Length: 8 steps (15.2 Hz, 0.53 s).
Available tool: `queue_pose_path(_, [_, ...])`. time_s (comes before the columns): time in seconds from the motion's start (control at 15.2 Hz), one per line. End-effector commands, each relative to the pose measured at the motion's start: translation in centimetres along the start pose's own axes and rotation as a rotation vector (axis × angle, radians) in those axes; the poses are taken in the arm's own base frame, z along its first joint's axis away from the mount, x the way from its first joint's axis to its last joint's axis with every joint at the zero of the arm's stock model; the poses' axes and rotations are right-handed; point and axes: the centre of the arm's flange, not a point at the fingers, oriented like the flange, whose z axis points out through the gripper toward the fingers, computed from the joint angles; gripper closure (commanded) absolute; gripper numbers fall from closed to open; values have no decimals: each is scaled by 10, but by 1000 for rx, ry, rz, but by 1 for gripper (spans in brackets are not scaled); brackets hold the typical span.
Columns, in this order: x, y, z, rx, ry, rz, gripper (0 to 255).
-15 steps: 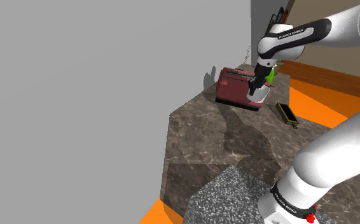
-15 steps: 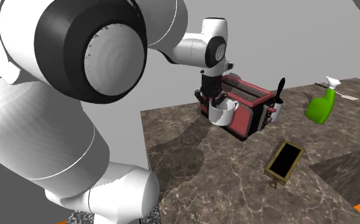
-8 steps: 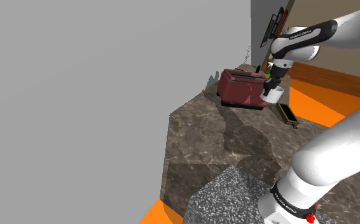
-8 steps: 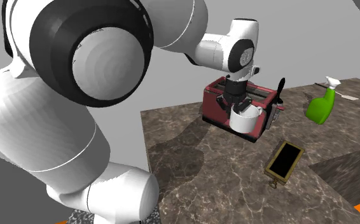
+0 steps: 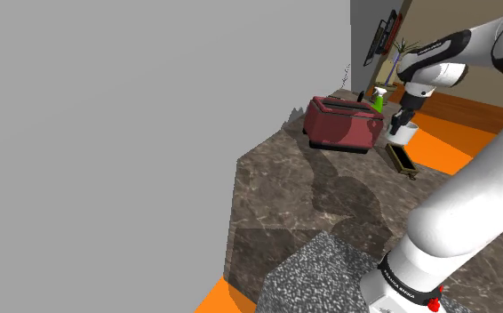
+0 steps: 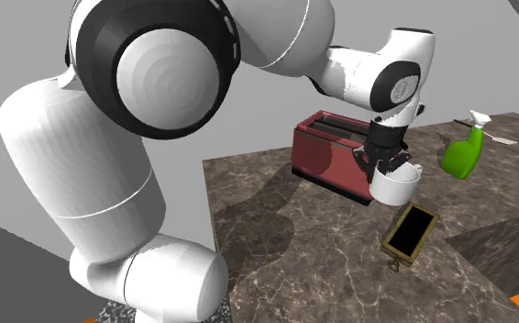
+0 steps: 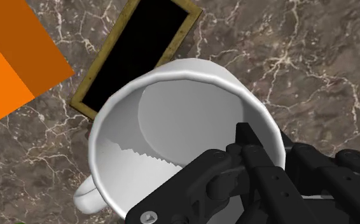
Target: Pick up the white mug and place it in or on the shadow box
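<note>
A dark brown stone counter [image 5: 312,204] veined with pale lines runs beside a plain grey wall [image 5: 107,116], with flat orange floor [image 5: 445,147] past its far edge and the speckled grey stand [image 5: 312,280] at its near end. The black end effector [image 6: 388,165] is clamped on the rim of a plain white mug [image 6: 393,186], one finger inside and one outside, and holds it upright above the counter. In the second exterior view a red two-slot toaster [image 6: 331,156] stands at the mug's ten o'clock, a green spray bottle [image 6: 464,151] at its two o'clock, and a shallow gold-framed shadow box with a black inside [image 6: 411,231] lies flat on the stone at its five o'clock. In the wrist view the mug overlaps one corner of the shadow box.
</note>
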Motion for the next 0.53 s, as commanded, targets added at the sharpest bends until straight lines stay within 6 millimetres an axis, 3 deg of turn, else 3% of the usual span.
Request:
queue_pose_path(0.0, [-10, 23, 0, 0, 1, -3, 255])
queue_pose_path(0.33, [-34, 84, 0, 0, 1, -3, 255])
queue_pose_path(0.46, [-34, 83, 11, 0, 1, -3, 255])
